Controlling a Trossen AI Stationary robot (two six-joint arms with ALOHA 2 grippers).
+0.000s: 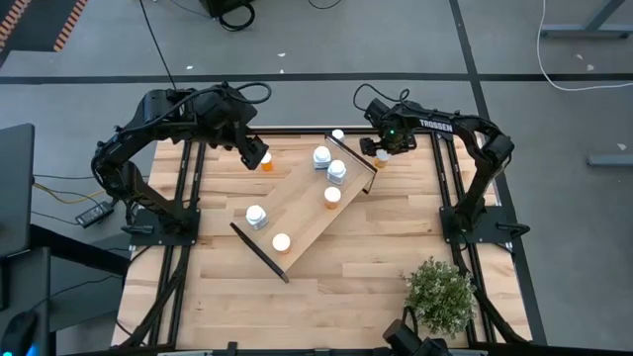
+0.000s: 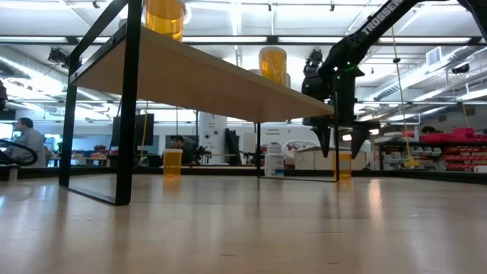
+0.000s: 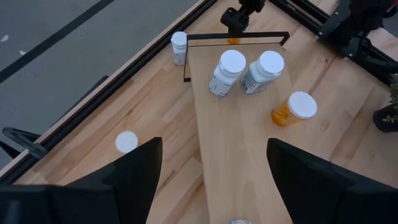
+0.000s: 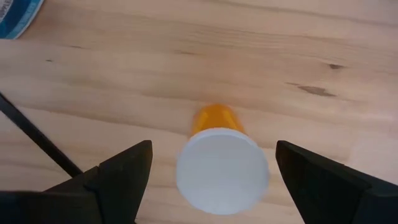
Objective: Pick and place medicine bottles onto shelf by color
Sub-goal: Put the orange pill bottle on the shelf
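Note:
The light-wood shelf (image 1: 302,220) lies slantwise mid-table, with two white bottles (image 1: 329,163), another white one (image 1: 256,216) and two orange ones (image 1: 331,196) on it. My right gripper (image 1: 379,150) is open and points down over an orange bottle (image 4: 222,168) that stands on its base on the table by the shelf's far end. Its fingers stand on either side above the cap without touching it; the low view (image 2: 341,144) shows this too. My left gripper (image 1: 252,153) is open and empty high above and off to the side of an orange bottle (image 1: 265,159) on the table. A white bottle (image 1: 337,135) stands at the far edge.
A potted plant (image 1: 440,292) stands at the near right. Black frame rails (image 1: 188,198) run along both sides of the table. The shelf's dark end panel (image 1: 259,253) stands toward the near left. People show in the room behind (image 2: 27,137).

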